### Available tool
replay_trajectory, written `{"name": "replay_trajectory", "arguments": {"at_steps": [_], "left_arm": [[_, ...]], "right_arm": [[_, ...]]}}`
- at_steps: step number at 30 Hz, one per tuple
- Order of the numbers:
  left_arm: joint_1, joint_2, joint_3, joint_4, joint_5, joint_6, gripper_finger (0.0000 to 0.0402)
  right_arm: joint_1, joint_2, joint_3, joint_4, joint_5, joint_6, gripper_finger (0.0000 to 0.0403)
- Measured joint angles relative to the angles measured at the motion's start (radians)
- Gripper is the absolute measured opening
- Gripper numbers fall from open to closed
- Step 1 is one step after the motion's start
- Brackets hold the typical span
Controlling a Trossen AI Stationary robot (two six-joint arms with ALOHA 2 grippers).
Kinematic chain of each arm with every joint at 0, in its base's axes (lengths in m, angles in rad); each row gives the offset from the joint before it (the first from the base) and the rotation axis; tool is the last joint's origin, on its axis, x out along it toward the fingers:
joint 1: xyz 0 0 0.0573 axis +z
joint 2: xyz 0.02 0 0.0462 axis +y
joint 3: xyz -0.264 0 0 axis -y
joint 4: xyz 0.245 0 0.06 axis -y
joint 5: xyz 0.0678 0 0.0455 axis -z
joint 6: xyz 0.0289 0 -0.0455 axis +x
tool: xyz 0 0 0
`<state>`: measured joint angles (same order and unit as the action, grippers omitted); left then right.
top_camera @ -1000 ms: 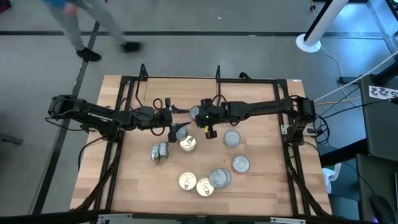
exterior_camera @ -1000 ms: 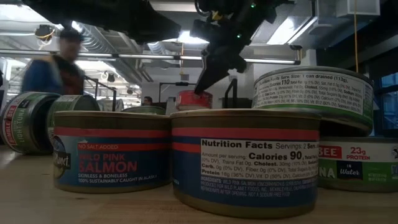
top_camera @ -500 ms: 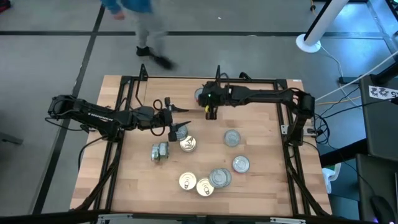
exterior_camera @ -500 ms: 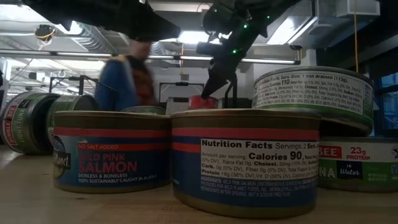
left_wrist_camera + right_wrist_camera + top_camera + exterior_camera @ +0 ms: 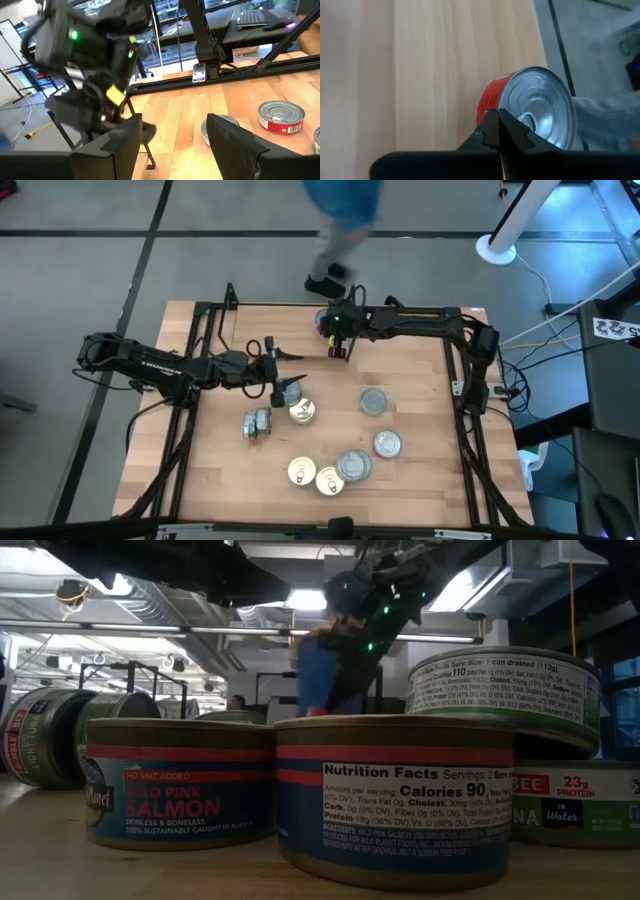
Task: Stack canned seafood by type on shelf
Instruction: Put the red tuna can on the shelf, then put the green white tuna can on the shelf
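Right gripper (image 5: 497,131), fingers pressed together, sits at red-label tin (image 5: 530,107), top center of high view; rigid, slick metal, best pinched across rim.

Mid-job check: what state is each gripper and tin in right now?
right gripper: shut near the red tin, at the table's far edge.
red tin: on the table, not held.
left gripper: open, holding nothing.
side-lying tins: two, on their sides, touching.
stacked tins: one on another.
single tin: upright, alone.
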<state>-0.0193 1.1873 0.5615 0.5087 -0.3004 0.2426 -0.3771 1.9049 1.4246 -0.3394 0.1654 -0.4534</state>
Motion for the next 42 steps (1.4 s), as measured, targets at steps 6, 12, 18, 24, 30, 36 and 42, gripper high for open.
{"name": "replay_trajectory", "arguments": {"at_steps": [6,12,18,24,30,36,42], "left_arm": [[0.0,0.0,0.0,-0.001,0.0,0.0,0.0219],[0.0,0.0,0.0,-0.002,0.0,-0.007,0.0219],[0.0,0.0,0.0,-0.002,0.0,-0.009,0.0219],[0.0,0.0,0.0,-0.002,0.0,-0.011,0.0219],[0.0,0.0,0.0,-0.002,0.0,-0.011,0.0219],[0.0,0.0,0.0,-0.002,0.0,-0.012,0.0219],[0.0,0.0,0.0,-0.002,0.0,-0.012,0.0219]], "right_arm": [[-0.025,0.029,0.0,0.002,0.002,0.0,0.0],[-0.028,0.032,0.0,0.003,0.0,0.0,0.0],[-0.029,0.033,0.0,0.003,0.001,0.0,0.0],[-0.029,0.034,0.0,0.003,0.001,0.0,0.0006],[-0.029,0.034,0.0,0.003,0.0,0.0,0.0023],[-0.029,0.035,0.0,0.003,0.001,0.001,0.004],[-0.029,0.035,0.0,0.003,0.0,0.001,0.0075]]}}
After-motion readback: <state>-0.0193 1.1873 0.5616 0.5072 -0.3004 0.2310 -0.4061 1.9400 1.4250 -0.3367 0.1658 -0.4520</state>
